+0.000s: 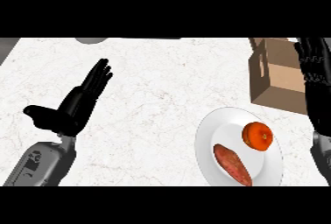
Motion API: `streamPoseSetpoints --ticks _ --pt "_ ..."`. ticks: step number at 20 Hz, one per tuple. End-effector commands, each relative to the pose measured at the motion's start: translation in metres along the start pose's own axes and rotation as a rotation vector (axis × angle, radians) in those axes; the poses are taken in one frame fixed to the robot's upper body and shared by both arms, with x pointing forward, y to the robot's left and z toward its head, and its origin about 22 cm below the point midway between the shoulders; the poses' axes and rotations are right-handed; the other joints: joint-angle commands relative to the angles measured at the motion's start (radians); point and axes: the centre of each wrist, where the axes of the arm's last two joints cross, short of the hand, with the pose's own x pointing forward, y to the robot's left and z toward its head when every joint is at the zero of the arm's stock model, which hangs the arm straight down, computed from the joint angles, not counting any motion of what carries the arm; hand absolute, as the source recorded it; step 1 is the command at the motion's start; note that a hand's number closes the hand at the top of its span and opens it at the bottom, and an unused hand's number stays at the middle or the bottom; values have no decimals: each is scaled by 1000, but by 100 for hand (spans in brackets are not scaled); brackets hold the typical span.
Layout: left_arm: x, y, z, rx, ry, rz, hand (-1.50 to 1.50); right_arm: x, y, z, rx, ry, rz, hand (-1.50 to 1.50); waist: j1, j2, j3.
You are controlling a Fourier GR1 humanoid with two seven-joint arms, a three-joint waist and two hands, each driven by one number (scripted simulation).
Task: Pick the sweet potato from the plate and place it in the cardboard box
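A: Progress? Hardly begun, judging by layout. Sweet potato lying on the white plate, lower right of frame, untouched. Nothing gripped anywhere.

B: Agreed. Cardboard box standing upper right, well apart from the potato, just beyond the plate's upper edge. Inside of box not visible (can't tell contents).

A: Left robot hand mid-left of frame, released, fingers straight and pointing up, thumb out. Resting, holding nothing.

B: Right robot hand along the right edge, near the box, overlapping its right side in the view. Fingers look extended, relaxed, nothing held. Touching the box or not? Cannot tell.

A: So left to do: reach, grasp, lift, carry over, drop in. Basically everything.

B: Counts now. One sweet potato, one plate, one cardboard box.

A: Plus one round orange fruit on the same plate, just above the potato, close but seemingly apart (distractor, leave alone).

B: Two robot hands, one bench, pale marble. Also one grey rounded thing cut off at top edge, unidentifiable.
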Motion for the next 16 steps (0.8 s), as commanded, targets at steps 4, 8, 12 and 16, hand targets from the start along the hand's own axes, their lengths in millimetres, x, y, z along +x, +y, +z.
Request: streamPoseSetpoints --ticks 4,8,12,16 --pt "-40 40 33 326 188 -96 0 2 9 16 265 72 -104 150 0 3 25" --pt "-75 46 64 440 341 -92 0 -11 -39 38 478 140 478 150 -20 3 17" --pt "-97 42 77 498 354 -89 0 -43 -31 118 292 184 243 -150 -27 2 25" --pt "-97 47 73 505 355 -92 0 -17 -69 121 366 131 359 -150 -29 0 24"
